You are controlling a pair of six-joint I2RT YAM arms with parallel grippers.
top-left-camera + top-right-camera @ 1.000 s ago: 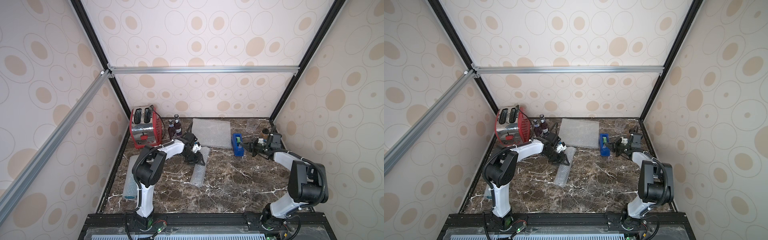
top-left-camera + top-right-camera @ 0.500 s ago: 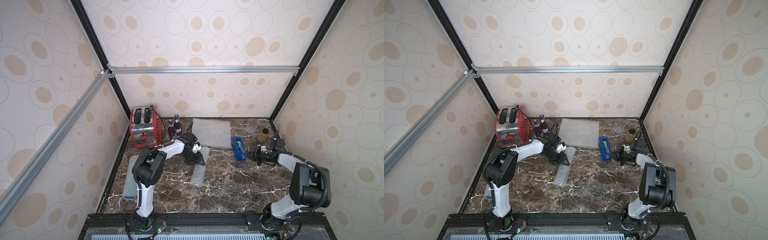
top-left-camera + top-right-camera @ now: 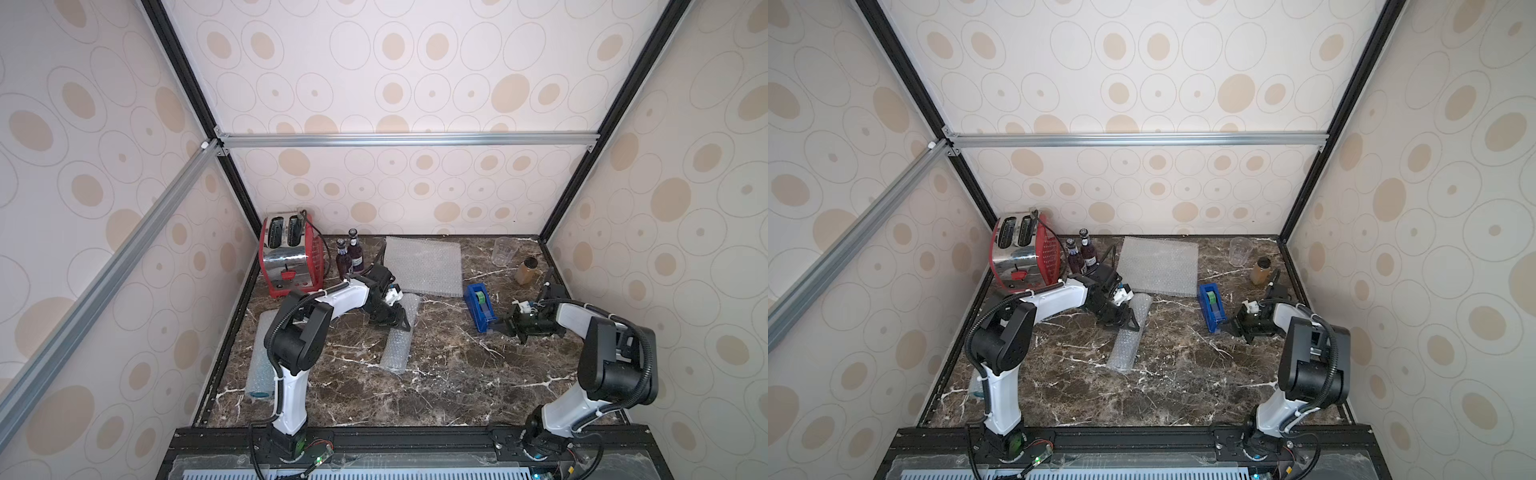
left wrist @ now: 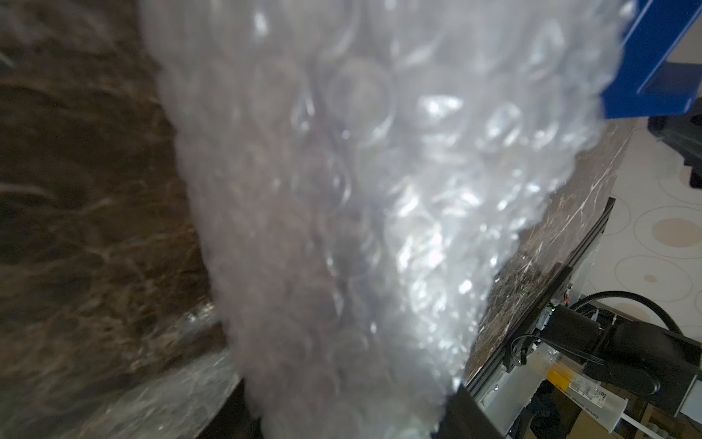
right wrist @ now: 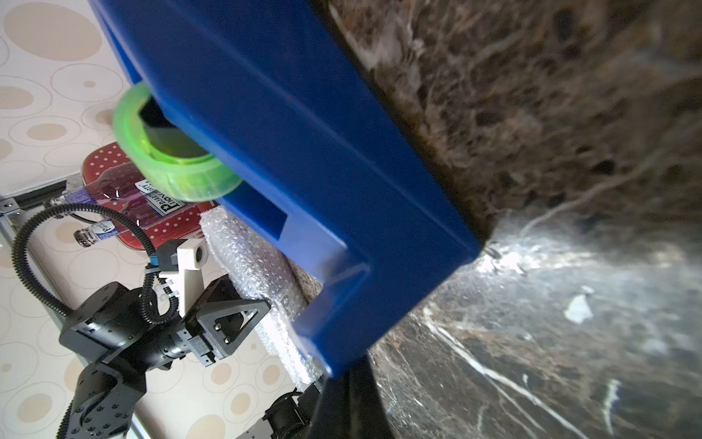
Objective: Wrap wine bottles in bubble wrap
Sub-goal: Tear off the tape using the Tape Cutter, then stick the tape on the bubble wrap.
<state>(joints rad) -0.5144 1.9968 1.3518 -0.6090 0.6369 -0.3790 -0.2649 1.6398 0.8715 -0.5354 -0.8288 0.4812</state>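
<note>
1. A blue tape holder (image 3: 480, 311) stands on the marble table (image 3: 436, 374) with a green roll of tape (image 3: 480, 297) in its cradle.
2. At the back right stand a clear cup (image 3: 503, 250), whose contents cannot be made out, and a brown jar (image 3: 527, 272) with a dark lid.
3. Two bottles (image 3: 354, 255) of purple liquid stand upright and capped just beside the red toaster (image 3: 286, 257).
4. A bubble wrap tube (image 3: 261, 353) lies along the table's left edge, and something bright blue shows inside its near end.
5. A flat bubble wrap sheet (image 3: 424, 266) lies at the back middle.
6. A bubble wrap roll (image 3: 397, 351) lies just in front of that sheet. What it holds cannot be told.
7. The left pincer (image 3: 392, 322) is grasping this roll near its far end, a finger on either side. Bubbles (image 4: 342, 190) fill its wrist view.
8. The right pincer (image 3: 498, 328) is clenched, its tip at the tape holder's near end. Whether it pinches tape cannot be told. It is well apart from the roll.
</note>
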